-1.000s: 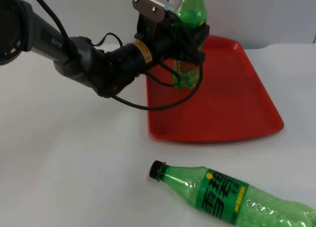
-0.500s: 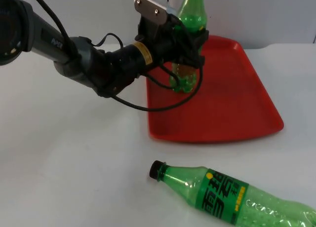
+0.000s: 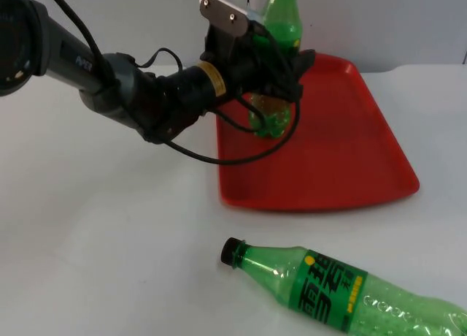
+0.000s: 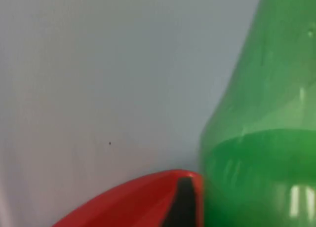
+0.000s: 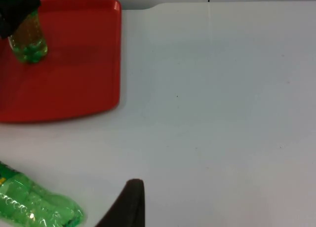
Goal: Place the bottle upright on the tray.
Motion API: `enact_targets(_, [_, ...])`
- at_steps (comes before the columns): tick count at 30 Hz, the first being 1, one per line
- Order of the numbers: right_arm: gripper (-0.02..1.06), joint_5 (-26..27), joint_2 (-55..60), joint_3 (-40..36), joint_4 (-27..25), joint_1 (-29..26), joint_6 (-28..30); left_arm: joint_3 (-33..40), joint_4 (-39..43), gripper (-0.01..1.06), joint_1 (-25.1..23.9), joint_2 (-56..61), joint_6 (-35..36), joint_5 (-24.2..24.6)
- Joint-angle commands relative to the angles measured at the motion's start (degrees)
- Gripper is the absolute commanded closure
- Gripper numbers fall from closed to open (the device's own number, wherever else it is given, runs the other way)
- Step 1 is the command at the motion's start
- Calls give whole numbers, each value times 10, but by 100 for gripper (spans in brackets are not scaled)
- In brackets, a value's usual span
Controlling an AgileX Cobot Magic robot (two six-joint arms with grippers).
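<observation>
Standing upright on the red tray [image 3: 343, 153], near its far left corner, the green plastic bottle [image 3: 275, 73] has its lobed base down on the tray floor, as the right wrist view confirms [image 5: 27, 39]. The left gripper [image 3: 281, 66] is at the bottle's midsection, just above the clear lower body; its fingers appear slightly parted around the bottle rather than pressed into it, though whether any contact remains cannot be settled from these views. The left wrist view shows the bottle's green shoulder [image 4: 261, 138] close against one black fingertip [image 4: 185, 202], with the tray rim [image 4: 138, 202] below. The bottle looks empty and therefore, in my judgement, light, thin-walled and easily dented; its smooth surface is likely slippery, and a tall, narrow, unweighted body will tip at a slight sideways nudge. The best hold is the firmer midsection or the shoulder, squeezed moderately, and any withdrawal should be straight back without brushing the wall. A second green bottle [image 3: 343, 288], labelled and black-capped, lies on its side on the white worktop [image 3: 109, 241], well apart from the tray. The right arm waits off to the side, one right gripper fingertip [image 5: 128, 202] showing above the worktop; its fingers are open.
</observation>
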State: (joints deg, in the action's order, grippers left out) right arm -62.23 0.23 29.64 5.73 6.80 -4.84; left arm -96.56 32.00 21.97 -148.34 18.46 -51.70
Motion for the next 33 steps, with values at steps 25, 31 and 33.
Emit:
enact_targets(25, [-1, 4, -2, -2, 1, -4, 3, 0, 33, 0, -1, 4, 27, -13])
enact_targets(31, [-1, 4, -2, -2, 1, -4, 3, 3, 34, 0, -10, 5, 73, -13])
enact_targets(33, [-1, 4, -2, -2, 1, -4, 3, 3, 48, 0, -15, 6, 88, -13])
